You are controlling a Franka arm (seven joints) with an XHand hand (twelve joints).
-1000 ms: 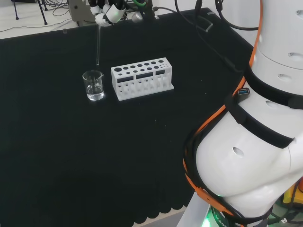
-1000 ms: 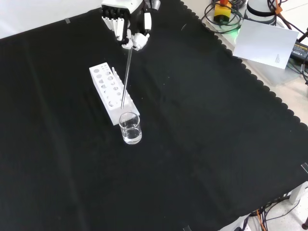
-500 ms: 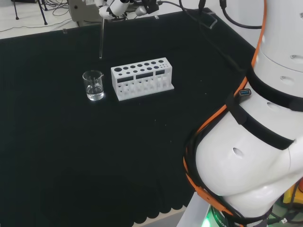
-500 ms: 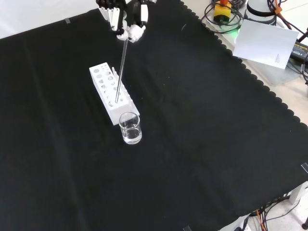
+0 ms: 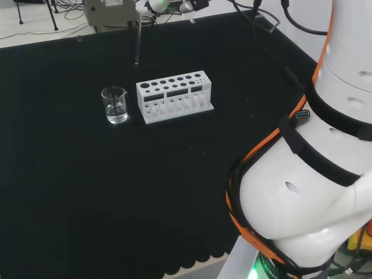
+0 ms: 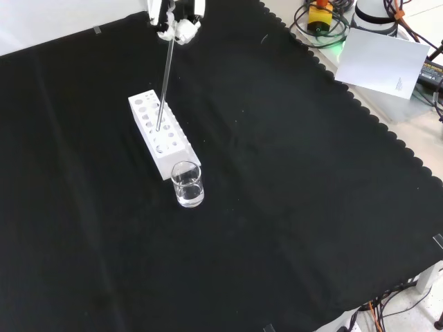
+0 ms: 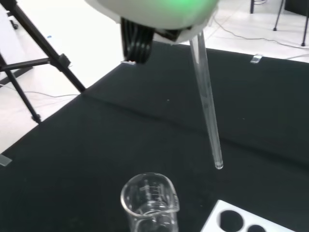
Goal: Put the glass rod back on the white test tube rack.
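A clear glass rod [image 5: 138, 39] [image 6: 164, 86] [image 7: 206, 106] hangs almost upright from my hand [image 6: 173, 19] [image 5: 152, 4], whose fingers are curled round its top end. The rod's lower tip floats in the air above the near end of the white test tube rack [image 5: 174, 96] [image 6: 160, 131] [image 7: 241, 220], the end beside the beaker. In the head view the tip sits just above and left of the rack. The rack's holes look empty. A small glass beaker [image 5: 114, 104] [image 6: 187, 184] [image 7: 150, 203] with a little clear liquid stands next to that end of the rack.
Black cloth [image 6: 291, 180] covers the bench around the rack and beaker. In the front view a white sheet of paper [image 6: 381, 62] and cables lie off the cloth at the upper right. The arm's big white links [image 5: 308, 174] stand at the right of the head view.
My hand has risen and carried the rod away from above the beaker, toward the rack. The rod's tip now hangs higher, over the rack's end. Beaker and rack have not moved.
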